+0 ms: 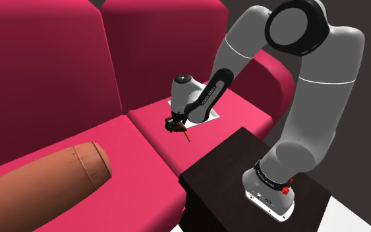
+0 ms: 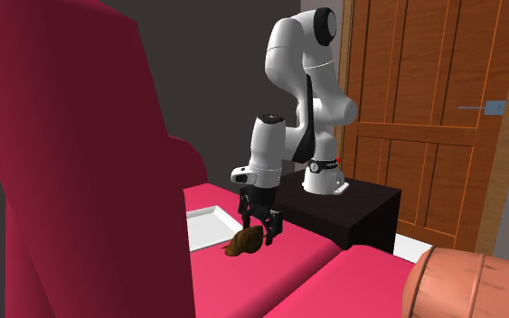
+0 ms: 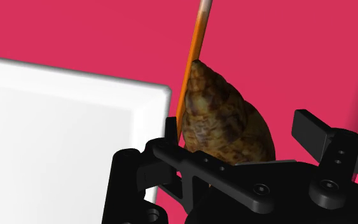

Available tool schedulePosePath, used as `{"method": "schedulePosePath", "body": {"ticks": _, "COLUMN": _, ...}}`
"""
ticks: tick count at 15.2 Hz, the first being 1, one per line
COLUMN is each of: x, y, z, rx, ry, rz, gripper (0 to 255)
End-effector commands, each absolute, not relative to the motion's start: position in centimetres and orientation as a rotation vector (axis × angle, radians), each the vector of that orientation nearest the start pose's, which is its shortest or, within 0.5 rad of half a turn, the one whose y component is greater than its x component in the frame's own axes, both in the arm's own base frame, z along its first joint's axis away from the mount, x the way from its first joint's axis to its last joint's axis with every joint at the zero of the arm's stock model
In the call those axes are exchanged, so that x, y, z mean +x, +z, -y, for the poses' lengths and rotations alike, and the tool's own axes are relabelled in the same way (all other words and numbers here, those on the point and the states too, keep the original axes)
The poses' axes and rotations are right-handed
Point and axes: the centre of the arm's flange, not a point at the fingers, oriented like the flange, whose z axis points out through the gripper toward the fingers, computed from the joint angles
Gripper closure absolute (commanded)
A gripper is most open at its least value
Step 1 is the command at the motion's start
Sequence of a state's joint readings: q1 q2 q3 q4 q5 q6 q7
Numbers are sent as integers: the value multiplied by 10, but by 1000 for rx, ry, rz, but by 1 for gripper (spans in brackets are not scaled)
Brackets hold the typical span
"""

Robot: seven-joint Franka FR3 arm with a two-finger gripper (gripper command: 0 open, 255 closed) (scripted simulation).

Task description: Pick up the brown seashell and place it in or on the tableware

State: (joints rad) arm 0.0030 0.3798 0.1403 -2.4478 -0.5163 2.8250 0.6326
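Across the shoulder view: one brown cylindrical bolster cushion (image 1: 45, 178) lies on the one crimson upholstered sofa (image 1: 58, 72); mid-seat, the single all-black two-finger gripper (image 1: 172, 125) hangs low; just beyond it sits one white square plate (image 1: 213, 117); then one black box stand (image 1: 243, 165) bearing the one white arm (image 1: 322, 105). One mottled brown cone-shaped seashell (image 3: 225, 121) lies between the fingers (image 3: 311, 130), just beside the plate's corner — the fingers stand apart, one against a thin orange stick (image 3: 194, 51) along the shell, the other with a strip of red sofa between it and the shell, so nothing is clasped.
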Motion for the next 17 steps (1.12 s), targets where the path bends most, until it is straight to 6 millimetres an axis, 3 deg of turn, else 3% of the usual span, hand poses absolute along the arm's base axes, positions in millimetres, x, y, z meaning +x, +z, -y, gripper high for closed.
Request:
{"method": "schedulePosePath", "body": {"ticks": 1, "x": 464, "y": 150, "z": -97, "rx": -3237, "ry": -86, "rz": -14, "gripper": 0}}
{"method": "schedulePosePath", "body": {"ticks": 4, "x": 464, "y": 150, "z": -97, "rx": -3237, "ry": -86, "rz": -14, "gripper": 0}}
{"method": "schedulePosePath", "body": {"ticks": 5, "x": 464, "y": 150, "z": -97, "rx": -3237, "ry": -86, "rz": -14, "gripper": 255}}
{"method": "schedulePosePath", "body": {"ticks": 14, "x": 464, "y": 150, "z": -97, "rx": -3237, "ry": -86, "rz": -14, "gripper": 255}}
{"method": "schedulePosePath", "body": {"ticks": 17, "x": 464, "y": 165, "z": -97, "rx": -3237, "ry": -86, "rz": -14, "gripper": 255}}
